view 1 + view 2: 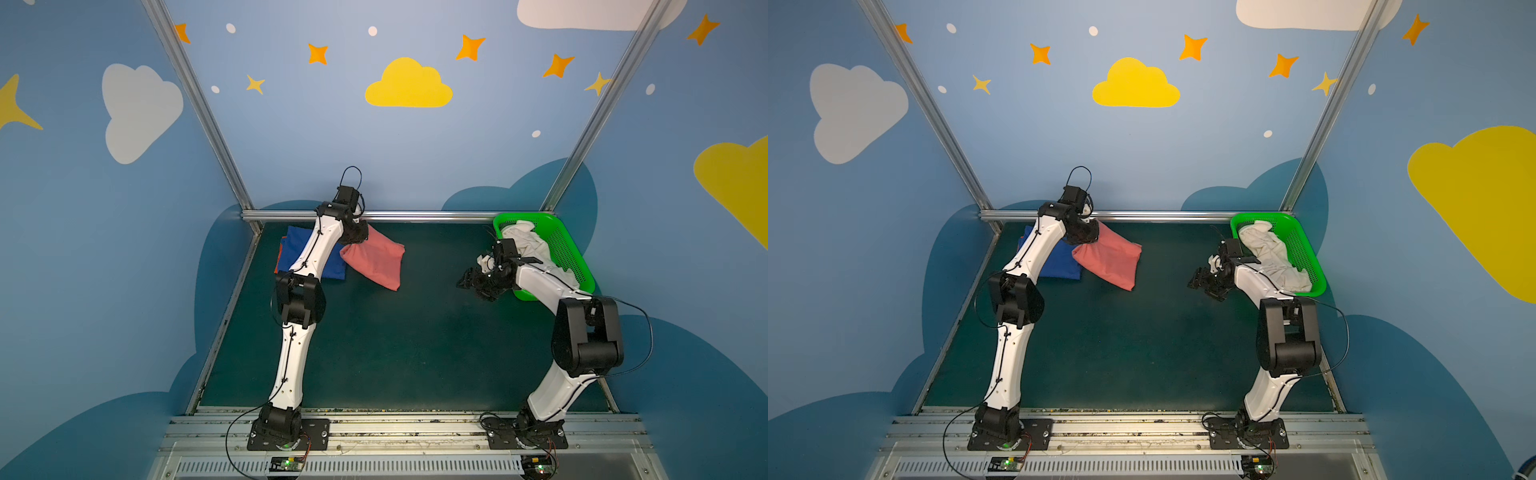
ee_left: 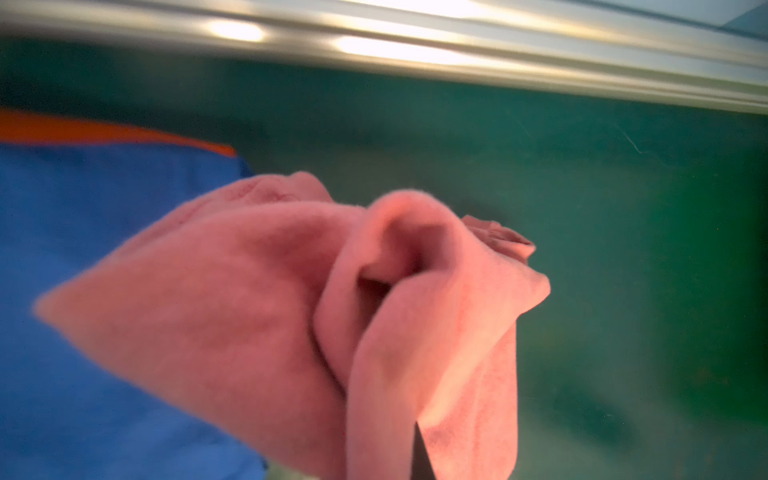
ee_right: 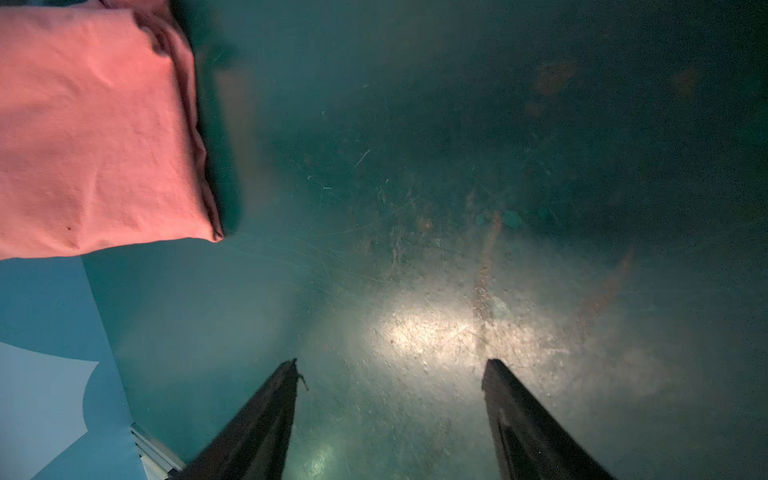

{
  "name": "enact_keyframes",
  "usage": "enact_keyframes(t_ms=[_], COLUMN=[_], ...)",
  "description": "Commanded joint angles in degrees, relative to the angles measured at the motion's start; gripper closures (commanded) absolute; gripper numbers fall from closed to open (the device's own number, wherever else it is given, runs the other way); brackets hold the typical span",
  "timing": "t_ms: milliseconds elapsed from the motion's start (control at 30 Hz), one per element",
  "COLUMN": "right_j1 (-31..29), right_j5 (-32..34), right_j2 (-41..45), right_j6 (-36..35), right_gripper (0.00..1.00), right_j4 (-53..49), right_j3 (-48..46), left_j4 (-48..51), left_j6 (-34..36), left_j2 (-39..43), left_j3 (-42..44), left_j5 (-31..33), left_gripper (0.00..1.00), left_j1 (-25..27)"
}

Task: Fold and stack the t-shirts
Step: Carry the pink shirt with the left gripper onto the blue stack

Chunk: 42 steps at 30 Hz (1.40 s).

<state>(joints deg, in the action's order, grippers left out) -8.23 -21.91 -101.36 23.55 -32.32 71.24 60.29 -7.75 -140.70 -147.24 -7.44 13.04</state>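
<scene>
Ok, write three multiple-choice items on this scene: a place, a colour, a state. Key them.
1. Where does the crumpled white cotton t-shirt lie?
A) flat on the table
B) in the green plastic mesh basket
C) draped over the rear rail

2. What colour of cloth peeks from under the folded royal blue cotton t-shirt?
A) white
B) green
C) orange

3. The right gripper is:
A) shut on the basket
B) open and empty
C) shut on the white t-shirt

Key:
1. B: it fills the basket in both top views.
2. C: an orange t-shirt edge shows beneath.
3. B: its jaws stand apart, nothing between.
</scene>
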Motion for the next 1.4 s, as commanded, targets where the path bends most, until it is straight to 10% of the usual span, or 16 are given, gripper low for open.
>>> enact_keyframes(t_ms=[0, 1367], right_j1=[0.0, -0.5], right_j5=[0.2, -2.7], right_j2=[0.2, -2.0], right_j6=[-0.3, 0.5], right_gripper=[0.28, 0.28], right_j4=[-1.1, 1.2], right_j3=[-0.5, -1.9], left_j4=[4.9, -1.3], left_j6=[4.1, 6.2], left_j2=[0.4, 14.3], left_j3=[-3.2, 4.1], left_j5=[4.6, 3.0], left_gripper=[0.95, 0.95], left_j1=[-0.4, -9.2])
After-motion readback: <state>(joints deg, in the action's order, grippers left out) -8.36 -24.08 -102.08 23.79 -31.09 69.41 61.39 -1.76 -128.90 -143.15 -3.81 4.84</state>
